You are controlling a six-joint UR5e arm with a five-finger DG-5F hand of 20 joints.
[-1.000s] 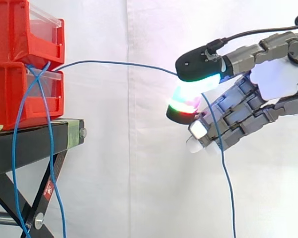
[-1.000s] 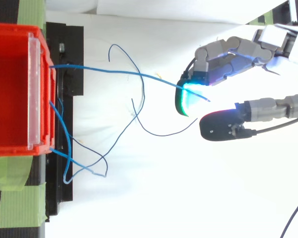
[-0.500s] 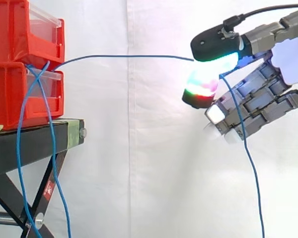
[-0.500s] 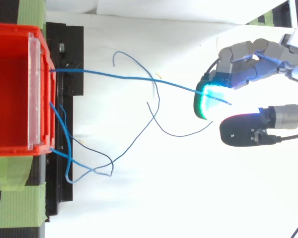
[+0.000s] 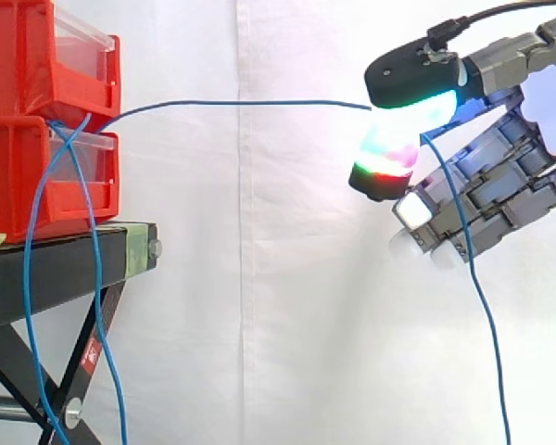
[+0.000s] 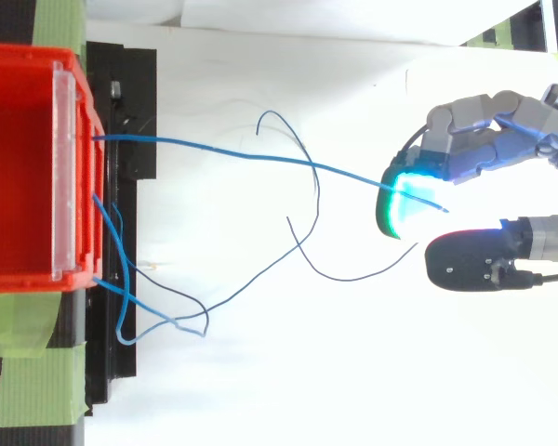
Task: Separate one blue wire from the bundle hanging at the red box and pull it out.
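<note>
The hand [image 5: 486, 199] is pinching one blue wire [image 5: 241, 103] between its thumb and a glowing fingertip [image 5: 385, 153]. The wire is running almost flat from the red boxes [image 5: 18, 176] across to the hand, which is well apart from them. Its loose end is hanging down past the fingers. The other wires [image 5: 97, 278] are hanging at the boxes, in front of the black stand [image 5: 65, 264]. From above, they are curling in loops.

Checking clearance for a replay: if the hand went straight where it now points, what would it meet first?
The hand points left along its pinched blue wire; the way looks free until probably the red bins.
</note>
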